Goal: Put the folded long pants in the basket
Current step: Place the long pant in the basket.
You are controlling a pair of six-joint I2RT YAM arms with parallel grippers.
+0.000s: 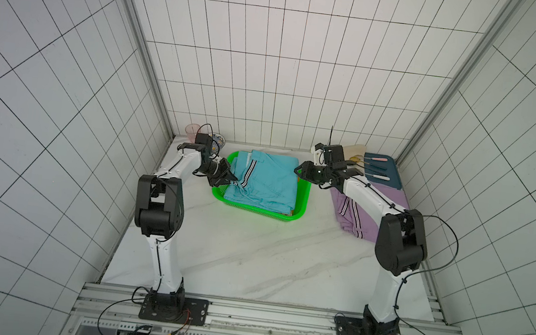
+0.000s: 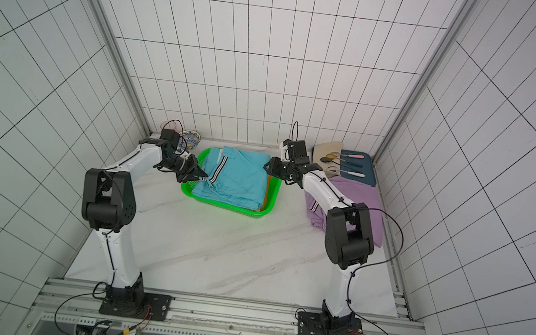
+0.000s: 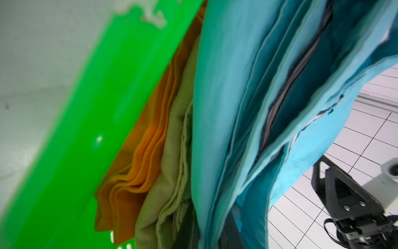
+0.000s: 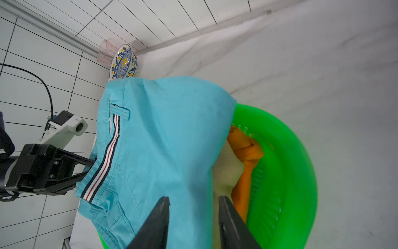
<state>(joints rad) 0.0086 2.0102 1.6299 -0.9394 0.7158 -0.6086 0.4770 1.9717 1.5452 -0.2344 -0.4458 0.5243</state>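
Three tiled walls (image 1: 271, 71), marble table (image 1: 248, 260); left tool (image 1: 233, 180) pinches light blue pants (image 1: 264, 182), right tool (image 4: 193, 197) parted, empty.

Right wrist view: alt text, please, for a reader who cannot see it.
A green basket holds orange pants and khaki pants, with light blue pants, side-striped, on top. The right pincer stands open in the foreground, while the left pincer pinches their striped edge.
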